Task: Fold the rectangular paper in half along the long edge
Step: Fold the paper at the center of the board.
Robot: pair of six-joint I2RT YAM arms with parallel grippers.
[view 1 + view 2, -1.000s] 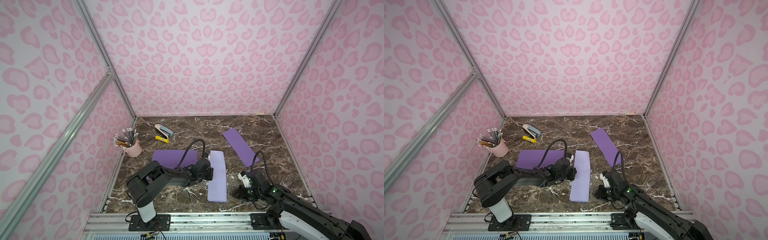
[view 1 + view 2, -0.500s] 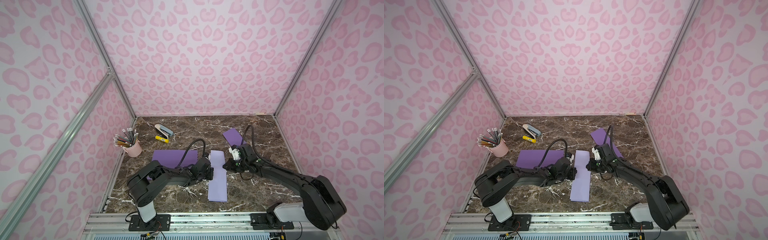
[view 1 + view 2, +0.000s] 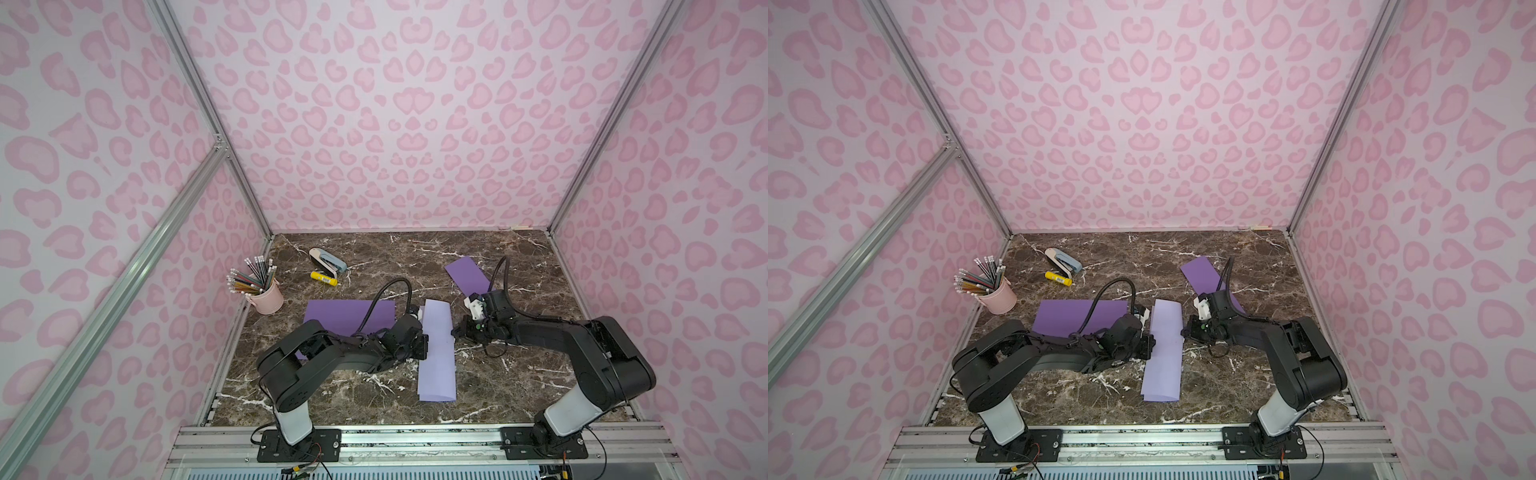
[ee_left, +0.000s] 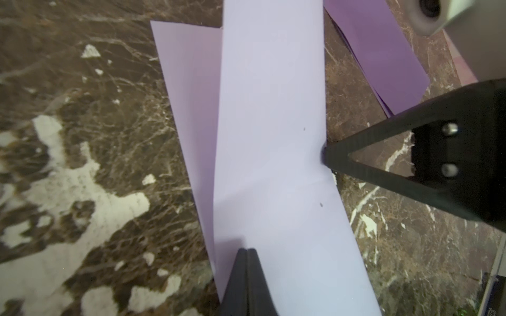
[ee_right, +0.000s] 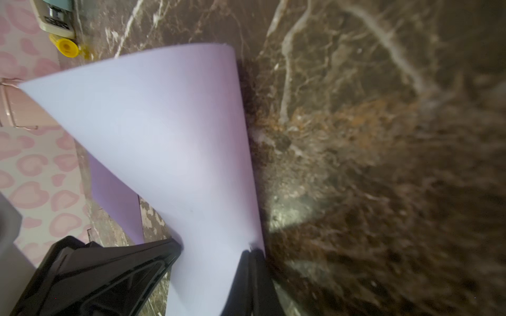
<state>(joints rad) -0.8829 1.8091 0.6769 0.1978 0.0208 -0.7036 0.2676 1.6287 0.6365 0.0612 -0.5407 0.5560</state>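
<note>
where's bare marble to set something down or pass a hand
Free on the marble tabletop: the near patch between the pale lilac folded paper and the right arm; the far strip between the grey-blue stapler and the far dark purple sheet. Crowded: the middle, where left pincer and right pincer meet that paper.

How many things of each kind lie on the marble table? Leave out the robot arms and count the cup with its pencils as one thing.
Light lilac paper: 1
Dark purple paper: 2
Stapler: 1
Yellow tube: 1
Pink cup of pencils: 1
Total: 6
</note>
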